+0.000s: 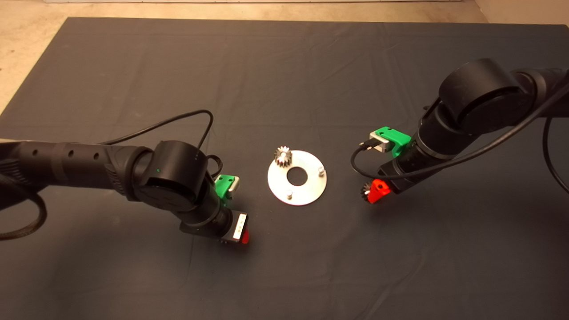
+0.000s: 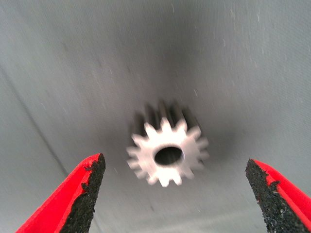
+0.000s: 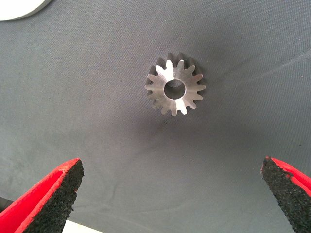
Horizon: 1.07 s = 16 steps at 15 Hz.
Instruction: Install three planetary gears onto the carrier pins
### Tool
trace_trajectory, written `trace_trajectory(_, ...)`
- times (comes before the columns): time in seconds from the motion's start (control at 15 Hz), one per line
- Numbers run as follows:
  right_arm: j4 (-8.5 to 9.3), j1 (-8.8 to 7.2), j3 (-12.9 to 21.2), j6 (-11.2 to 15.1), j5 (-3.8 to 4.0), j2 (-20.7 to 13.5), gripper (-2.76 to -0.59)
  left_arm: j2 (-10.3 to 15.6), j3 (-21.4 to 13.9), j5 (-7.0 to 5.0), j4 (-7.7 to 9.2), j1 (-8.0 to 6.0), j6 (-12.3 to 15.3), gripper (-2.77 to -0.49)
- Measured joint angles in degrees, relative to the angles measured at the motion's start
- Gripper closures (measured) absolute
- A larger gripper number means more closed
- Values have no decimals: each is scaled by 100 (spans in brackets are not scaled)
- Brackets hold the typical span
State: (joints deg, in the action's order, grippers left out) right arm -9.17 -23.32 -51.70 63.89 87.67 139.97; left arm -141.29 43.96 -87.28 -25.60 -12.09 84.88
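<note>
The carrier disc [image 1: 306, 192] lies flat at the mat's centre. One planetary gear [image 1: 282, 156] sits on its far-left pin. Two carrier pins stand bare: one on the right [image 1: 321, 170], one at the front [image 1: 289, 194]. My left gripper [image 1: 238, 233] hangs front-left of the disc, open, directly over a second gear [image 2: 167, 150] lying flat on the mat; that gear is hidden in the head view. My right gripper [image 1: 377, 190] is right of the disc, open above a third gear [image 3: 175, 90], which peeks out beside its finger [image 1: 365, 189].
Both black arms reach in low over the dark mat [image 1: 284, 66], with cables looping from each wrist. The disc's edge [image 3: 19, 7] shows in the right wrist view. Bare floor lies beyond the mat's far and left edges.
</note>
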Motion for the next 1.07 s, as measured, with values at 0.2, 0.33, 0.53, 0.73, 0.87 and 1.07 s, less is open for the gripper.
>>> trace_trajectory(0.2, 0, 0, 0, 0, 0, -12, -273, 0, 84, 5, -44, 0, -81, -204)
trace_trajectory(0.33, 0, 0, 24, 0, 2, -18, -273, 13, 151, 0, -78, 0, -87, -204)
trace_trajectory(0.53, 0, 0, 55, 0, 0, -33, -273, 16, 149, 1, -77, 2, -87, -204)
trace_trajectory(0.73, 0, 0, 77, 0, 2, -45, -273, 16, 151, 0, -77, 2, -86, -204)
trace_trajectory(0.87, 0, 0, 83, 0, 2, -45, -273, 13, 155, 2, -77, 2, -87, -204)
trace_trajectory(1.07, 0, 0, 85, 0, 0, -45, -273, 13, 160, 2, -77, 2, -87, -204)
